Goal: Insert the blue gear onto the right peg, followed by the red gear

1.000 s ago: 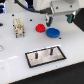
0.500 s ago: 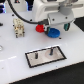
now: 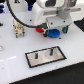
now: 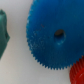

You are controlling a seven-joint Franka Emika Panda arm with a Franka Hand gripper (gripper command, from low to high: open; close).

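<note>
On the white tabletop (image 3: pixel 12 55), we are seeing the grey plate (image 3: pixel 45 57) with its two dark pegs standing upright; the right peg (image 3: pixel 50 51) is bare. Farther right, the end effector (image 3: pixel 54 30) is hanging over the blue gear (image 3: pixel 53 33), which is lying flat, hub hole facing up. We can tell that the fingers are spread, not clenched. The red gear (image 4: pixel 77 72) is showing only as a cropped edge just beside the blue one.
</note>
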